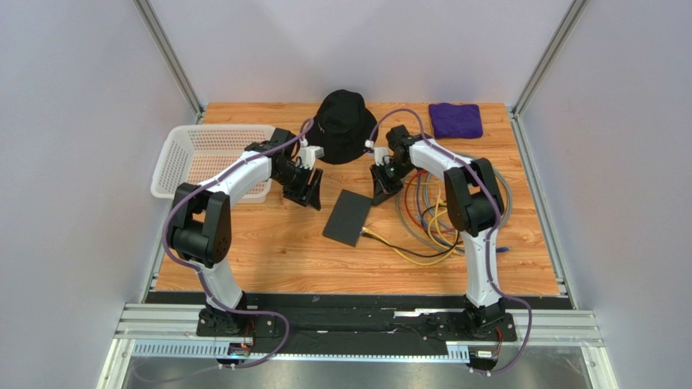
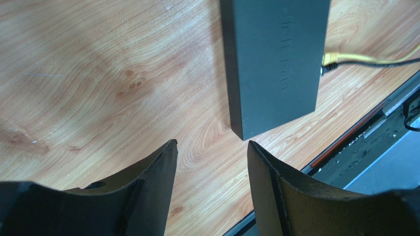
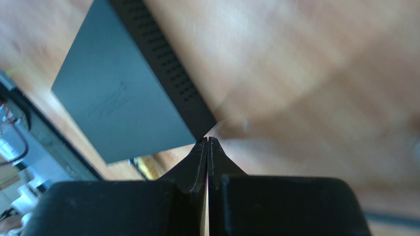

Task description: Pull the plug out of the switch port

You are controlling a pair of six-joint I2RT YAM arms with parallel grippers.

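The switch (image 1: pixel 349 216) is a flat matte-black box lying in the middle of the wooden table. A yellow plug (image 1: pixel 369 232) with a yellow cable sits in its socket edge, next to a black cable. My left gripper (image 1: pixel 306 193) is open and empty, just left of the switch. In the left wrist view its fingers (image 2: pixel 157 182) frame bare wood, with the switch (image 2: pixel 276 59) and the yellow plug (image 2: pixel 331 56) ahead. My right gripper (image 1: pixel 380 193) is shut and empty at the switch's far right corner. In the right wrist view its tips (image 3: pixel 208 142) meet beside the switch (image 3: pixel 123 93).
A black bucket hat (image 1: pixel 345 126) lies at the back centre and a purple cloth (image 1: pixel 456 120) at the back right. A white basket (image 1: pixel 213 159) stands at the left. A loose bundle of cables (image 1: pixel 438 212) lies right of the switch.
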